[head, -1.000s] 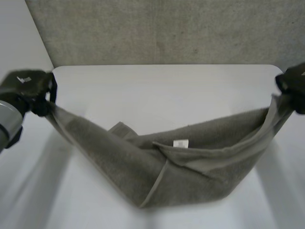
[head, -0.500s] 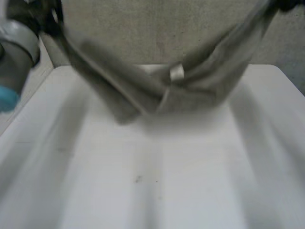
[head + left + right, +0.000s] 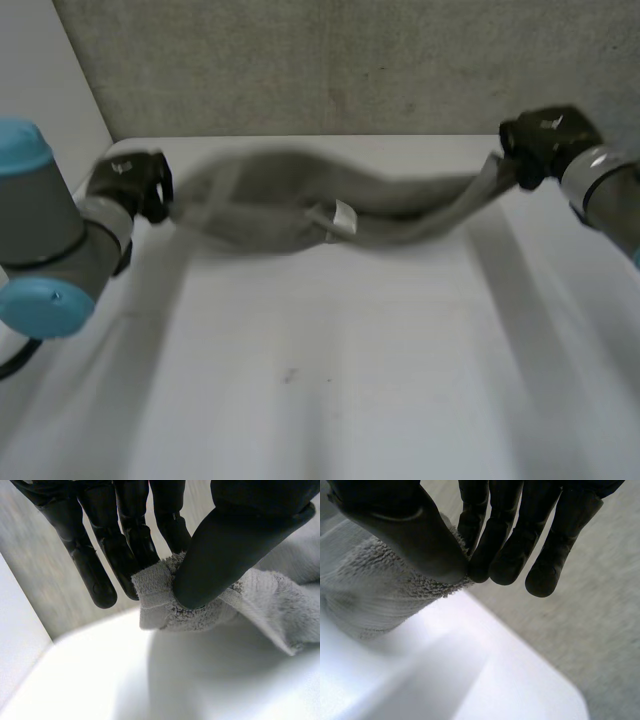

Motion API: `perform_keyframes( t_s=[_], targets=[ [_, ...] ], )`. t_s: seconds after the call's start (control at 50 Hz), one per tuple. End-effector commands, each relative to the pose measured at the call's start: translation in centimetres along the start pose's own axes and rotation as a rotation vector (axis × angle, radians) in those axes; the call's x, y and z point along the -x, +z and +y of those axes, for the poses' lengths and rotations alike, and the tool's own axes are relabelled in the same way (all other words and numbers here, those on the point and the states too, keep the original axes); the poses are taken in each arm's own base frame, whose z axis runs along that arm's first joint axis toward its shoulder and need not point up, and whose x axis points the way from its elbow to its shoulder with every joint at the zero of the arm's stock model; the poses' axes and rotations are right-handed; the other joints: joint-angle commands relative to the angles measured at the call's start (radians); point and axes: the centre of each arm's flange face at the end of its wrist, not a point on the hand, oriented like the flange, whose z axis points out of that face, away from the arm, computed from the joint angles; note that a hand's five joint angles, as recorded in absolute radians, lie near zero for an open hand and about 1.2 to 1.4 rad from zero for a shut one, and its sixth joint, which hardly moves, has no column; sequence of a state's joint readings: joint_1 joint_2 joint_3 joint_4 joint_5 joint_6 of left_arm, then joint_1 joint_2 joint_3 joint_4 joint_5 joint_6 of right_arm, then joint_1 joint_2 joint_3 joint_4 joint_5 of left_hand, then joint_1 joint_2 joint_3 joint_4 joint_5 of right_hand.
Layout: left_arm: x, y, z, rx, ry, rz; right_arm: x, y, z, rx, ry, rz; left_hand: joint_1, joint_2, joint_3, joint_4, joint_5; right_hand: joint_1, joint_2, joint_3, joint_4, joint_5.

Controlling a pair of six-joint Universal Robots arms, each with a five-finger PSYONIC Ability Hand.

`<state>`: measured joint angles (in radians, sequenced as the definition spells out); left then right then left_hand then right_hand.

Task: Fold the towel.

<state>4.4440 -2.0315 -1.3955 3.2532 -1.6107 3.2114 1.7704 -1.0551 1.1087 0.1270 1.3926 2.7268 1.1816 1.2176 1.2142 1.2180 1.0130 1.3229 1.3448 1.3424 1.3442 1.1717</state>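
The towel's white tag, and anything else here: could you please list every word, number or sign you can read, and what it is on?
White tag on the towel: too blurred to read.
Pale marks on the left robot hand and right robot hand: too blurred to read.

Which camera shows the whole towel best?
The head view: the towel spans between the left hand and right hand. The left wrist view shows one pinched corner close up; the right wrist view shows the other pinched end.

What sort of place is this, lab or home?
Probably a lab bench, not a home: bare white table, plain grey backdrop, left hand and right hand each pinching an end of a towel.
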Motion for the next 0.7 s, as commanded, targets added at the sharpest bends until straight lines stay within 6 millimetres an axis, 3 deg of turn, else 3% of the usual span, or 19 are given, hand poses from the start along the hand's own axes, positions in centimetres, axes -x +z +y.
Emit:
perform_keyframes(
  t_s=[0.02,0.12,0.18,0.2,0.32,0.38,0.46,0.52,0.54,0.56,0.58,0.6,0.62,0.7],
  targets=[
    [-0.1,-1.4,3.0,0.097,0.037,0.012,0.6,0.4,3.0,0.092,-0.085,-0.022,0.215,0.179,0.182,0.178,0.209,0.073,0.051,0.054,0.052,0.050],
    [0.1,-3.0,1.1,0.051,0.033,0.031,-0.2,-0.3,2.6,0.099,-0.098,-0.008,0.215,0.179,0.182,0.178,0.209,0.073,0.051,0.054,0.052,0.050],
    [0.1,-4.3,-1.0,-0.011,0.029,0.053,-2.5,-1.9,1.1,0.105,-0.087,0.036,0.215,0.179,0.182,0.178,0.209,0.073,0.051,0.054,0.052,0.050],
    [0.1,-4.4,-1.0,-0.011,0.029,0.053,-2.5,-1.9,1.1,0.105,-0.086,0.036,0.215,0.179,0.182,0.178,0.209,0.073,0.051,0.054,0.052,0.050],
    [0.4,-7.0,-5.4,-0.147,0.020,0.044,-4.4,-4.3,-1.9,0.059,-0.096,0.085,0.215,0.179,0.182,0.178,0.209,0.073,0.051,0.054,0.052,0.050],
    [0.4,-7.9,-6.4,-0.181,0.007,0.045,-5.0,-4.8,-2.9,0.031,-0.103,0.107,0.215,0.179,0.182,0.178,0.209,0.073,0.051,0.054,0.052,0.050],
    [0.1,-8.7,-6.0,-0.171,0.001,0.068,-5.8,-4.9,-3.0,0.025,-0.106,0.119,0.215,0.179,0.182,0.178,0.209,0.073,0.051,0.054,0.052,0.050],
    [-0.4,-9.2,-4.6,-0.128,0.004,0.100,-6.8,-4.3,-1.9,0.051,-0.103,0.125,0.215,0.179,0.182,0.178,0.209,0.073,0.051,0.054,0.052,0.050],
    [-0.9,-9.5,-3.6,-0.099,0.007,0.123,-6.7,-3.7,-0.8,0.079,-0.099,0.108,0.215,0.179,0.182,0.178,0.209,0.073,0.051,0.054,0.052,0.050],
    [-1.2,-9.9,-2.6,-0.070,0.013,0.141,-6.4,-3.0,0.6,0.116,-0.104,0.089,0.215,0.179,0.182,0.178,0.209,-0.068,-0.090,-0.088,-0.089,-0.091],
    [-1.6,-10.1,-1.6,-0.044,0.016,0.153,-6.0,-2.6,1.7,0.155,-0.123,0.070,0.215,0.179,0.182,0.178,0.209,-0.686,-0.708,-0.705,-0.707,-0.709],
    [-1.6,-10.1,-1.6,-0.044,0.016,0.153,-6.0,-2.6,1.7,0.155,-0.123,0.070,0.215,0.179,0.182,0.178,0.209,-0.692,-0.714,-0.711,-0.713,-0.715],
    [-1.7,-10.3,-0.9,-0.026,0.016,0.159,-5.8,-2.6,2.4,0.186,-0.148,0.059,0.215,0.179,0.182,0.178,0.209,-1.148,-1.170,-1.168,-1.170,-1.172],
    [-2.3,-10.0,0.5,0.007,0.036,0.177,-5.4,-2.9,2.5,0.201,-0.151,0.058,0.215,0.179,0.182,0.178,0.209,-1.148,-1.170,-1.168,-1.170,-1.172]
  ],
)
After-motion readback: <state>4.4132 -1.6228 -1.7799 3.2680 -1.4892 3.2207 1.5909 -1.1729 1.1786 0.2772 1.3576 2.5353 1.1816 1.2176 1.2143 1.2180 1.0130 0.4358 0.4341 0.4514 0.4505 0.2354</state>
